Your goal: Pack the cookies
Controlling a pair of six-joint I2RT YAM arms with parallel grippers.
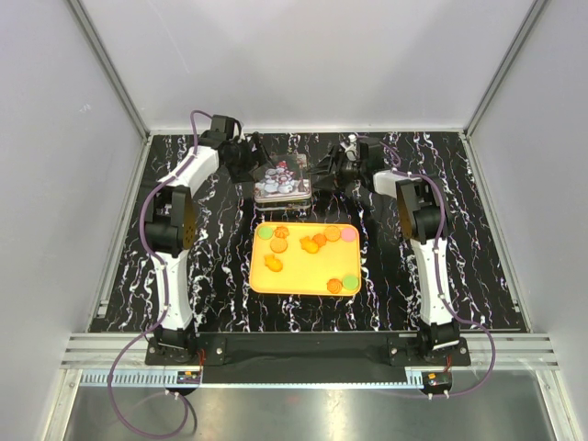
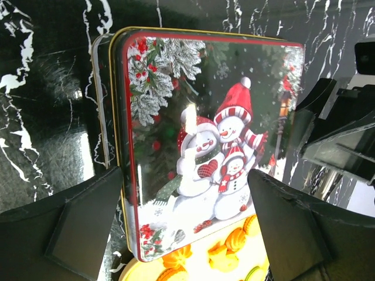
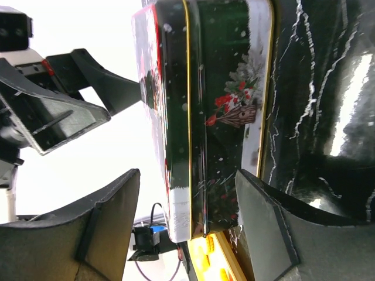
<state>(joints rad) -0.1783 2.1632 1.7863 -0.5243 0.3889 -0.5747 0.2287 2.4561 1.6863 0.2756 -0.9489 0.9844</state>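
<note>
nearest me, a glossy yellow tray [image 1: 258, 283] sits on the black, white-veined tabletop [image 1: 219, 276]. the cookies [image 1: 308, 243] lie scattered in it: small flat discs, mostly orange, some lobed, some round, with a couple of green and one pink. just behind the tray is a shiny rectangular tin [image 1: 283, 184], round-cornered, snowmen printed on its lid. the left gripper [image 2: 184, 175] and right gripper [image 3: 187, 172] flank it, fingers spread apart with the tin between them.
</note>
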